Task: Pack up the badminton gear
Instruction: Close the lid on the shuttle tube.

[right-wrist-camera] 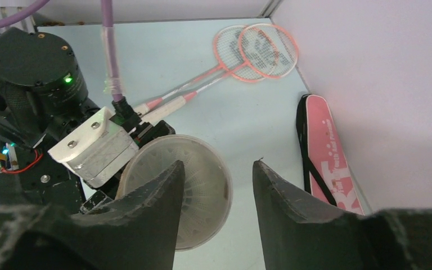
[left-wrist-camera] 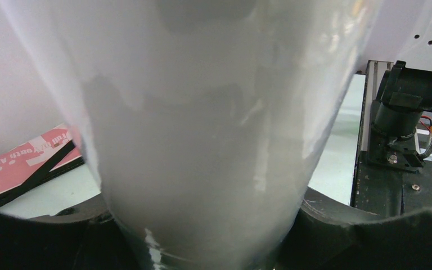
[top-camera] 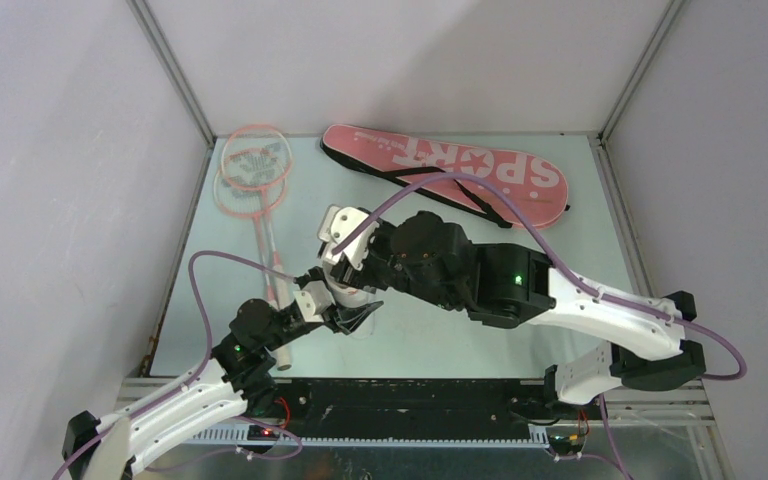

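Observation:
My left gripper (top-camera: 350, 318) is shut on the long white tube (top-camera: 352, 295), holding it upright near the table's front; the tube fills the left wrist view (left-wrist-camera: 214, 140). My right gripper (right-wrist-camera: 219, 169) is open and empty, hanging just above and beside the tube's open mouth (right-wrist-camera: 194, 194). White shuttlecock feathers show nested inside the mouth; I cannot tell how many. Two pink-framed rackets (top-camera: 255, 172) lie crossed at the back left, also in the right wrist view (right-wrist-camera: 256, 52). The pink "SPORT" bag (top-camera: 450, 165) lies flat at the back.
The enclosure's white walls (top-camera: 80, 200) close the left, back and right sides. The black rail (top-camera: 410, 405) and the arm bases run along the near edge. The right arm's base (left-wrist-camera: 410, 107) stands far to the tube's right.

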Action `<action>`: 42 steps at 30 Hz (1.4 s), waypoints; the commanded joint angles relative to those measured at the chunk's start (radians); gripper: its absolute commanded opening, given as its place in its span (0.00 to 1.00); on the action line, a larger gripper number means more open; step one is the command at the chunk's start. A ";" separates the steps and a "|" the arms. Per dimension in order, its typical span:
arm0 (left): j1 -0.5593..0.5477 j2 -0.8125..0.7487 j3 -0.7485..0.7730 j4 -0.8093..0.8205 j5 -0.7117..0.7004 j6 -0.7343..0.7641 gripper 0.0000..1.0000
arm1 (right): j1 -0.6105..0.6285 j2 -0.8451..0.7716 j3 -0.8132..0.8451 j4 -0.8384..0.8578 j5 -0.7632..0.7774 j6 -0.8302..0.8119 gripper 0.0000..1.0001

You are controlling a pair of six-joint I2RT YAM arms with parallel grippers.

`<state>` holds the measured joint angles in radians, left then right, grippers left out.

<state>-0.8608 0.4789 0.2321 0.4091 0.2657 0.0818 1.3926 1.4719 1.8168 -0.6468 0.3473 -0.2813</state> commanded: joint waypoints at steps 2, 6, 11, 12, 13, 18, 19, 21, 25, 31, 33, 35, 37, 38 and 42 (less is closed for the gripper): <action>-0.001 0.008 0.018 -0.072 0.008 0.013 0.61 | -0.005 -0.055 -0.036 0.030 0.106 0.004 0.58; 0.000 0.016 0.021 -0.071 0.008 0.013 0.61 | -0.023 -0.099 -0.046 0.064 0.107 0.058 0.75; 0.000 0.024 0.021 -0.067 0.010 0.014 0.61 | -0.065 -0.141 -0.078 0.072 0.017 0.127 0.81; 0.000 0.024 0.022 -0.066 0.011 0.014 0.61 | -0.072 -0.142 -0.078 0.066 0.011 0.130 0.81; 0.000 0.024 0.022 -0.066 0.011 0.015 0.61 | -0.075 -0.140 -0.076 0.055 0.005 0.136 0.81; -0.001 0.027 0.020 -0.064 0.014 0.017 0.61 | -0.090 -0.112 -0.060 0.003 -0.041 0.144 0.80; 0.000 0.028 0.020 -0.062 0.015 0.016 0.61 | -0.090 -0.101 -0.055 -0.002 -0.052 0.145 0.80; 0.000 0.030 0.022 -0.066 0.014 0.018 0.60 | -0.092 -0.086 -0.044 -0.020 -0.066 0.143 0.80; 0.000 0.024 0.022 -0.071 0.012 0.019 0.60 | -0.097 -0.060 -0.024 -0.058 -0.069 0.149 0.79; 0.000 0.009 0.014 -0.071 0.012 0.019 0.60 | -0.099 -0.038 0.001 -0.095 -0.084 0.157 0.77; -0.001 0.007 0.013 -0.071 0.013 0.020 0.60 | -0.099 -0.038 0.008 -0.093 -0.080 0.155 0.77; 0.000 0.009 0.014 -0.072 0.016 0.022 0.60 | -0.102 -0.039 0.015 -0.076 -0.075 0.147 0.77; -0.001 0.014 0.016 -0.073 0.018 0.021 0.60 | -0.106 -0.038 0.020 -0.048 -0.073 0.136 0.77; -0.001 0.017 0.019 -0.074 0.017 0.022 0.60 | -0.107 -0.034 0.022 -0.032 -0.078 0.130 0.77; 0.000 0.020 0.022 -0.079 0.017 0.025 0.60 | -0.118 -0.013 0.044 -0.014 -0.106 0.123 0.77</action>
<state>-0.8608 0.4866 0.2386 0.4038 0.2665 0.0837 1.2888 1.4303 1.8122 -0.6781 0.2619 -0.1379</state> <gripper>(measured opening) 0.645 0.771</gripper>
